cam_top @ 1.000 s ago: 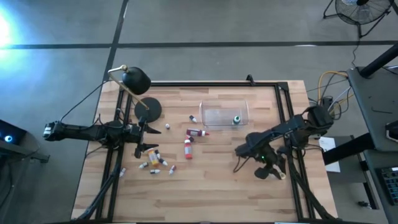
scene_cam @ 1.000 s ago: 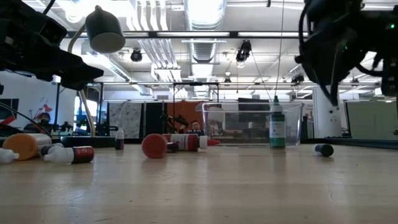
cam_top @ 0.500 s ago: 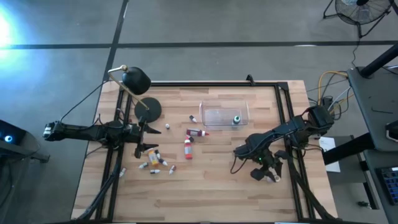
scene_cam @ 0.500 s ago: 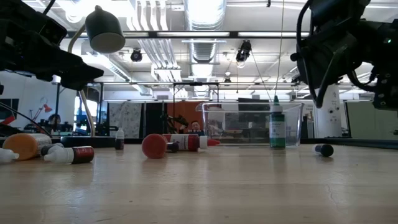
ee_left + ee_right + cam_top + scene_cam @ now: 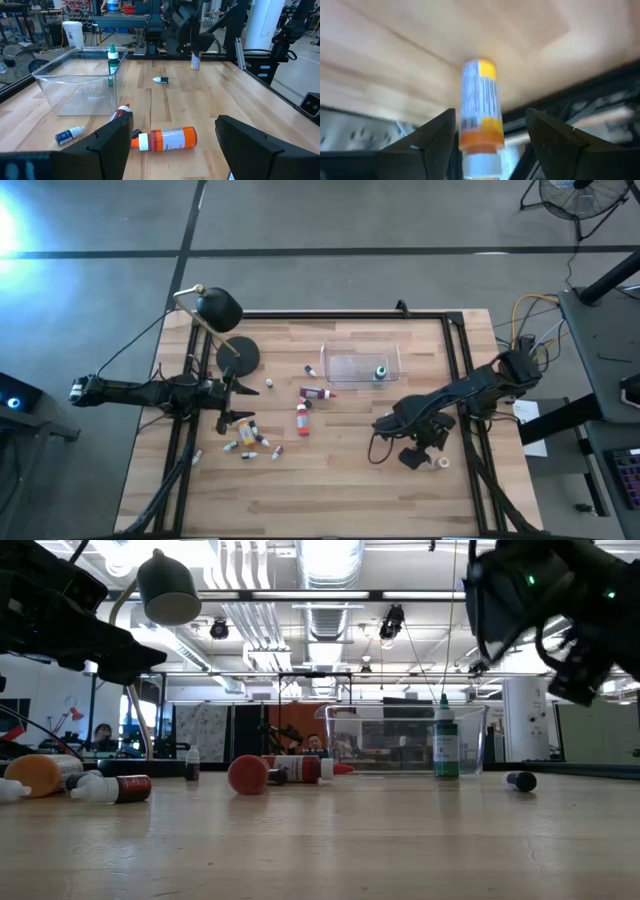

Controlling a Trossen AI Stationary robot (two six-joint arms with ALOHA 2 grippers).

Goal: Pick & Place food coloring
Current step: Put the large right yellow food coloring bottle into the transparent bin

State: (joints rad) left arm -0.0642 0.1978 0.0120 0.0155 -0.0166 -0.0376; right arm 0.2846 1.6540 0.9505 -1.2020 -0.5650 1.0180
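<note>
Yellow-orange bottle (image 5: 479, 107) blurred, maybe ungripped.

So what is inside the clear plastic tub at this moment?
Inside the clear plastic tub one green food coloring bottle stands upright near the end toward the right arm. No other bottle shows through its clear walls; the rest lie outside on the table.

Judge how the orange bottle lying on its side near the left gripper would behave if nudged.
Lying on its round side on the flat table, the orange bottle would probably roll if pushed sideways. It looks small and plastic, so likely light and stiff. Its narrower white cap may make it roll in a curve.
</note>
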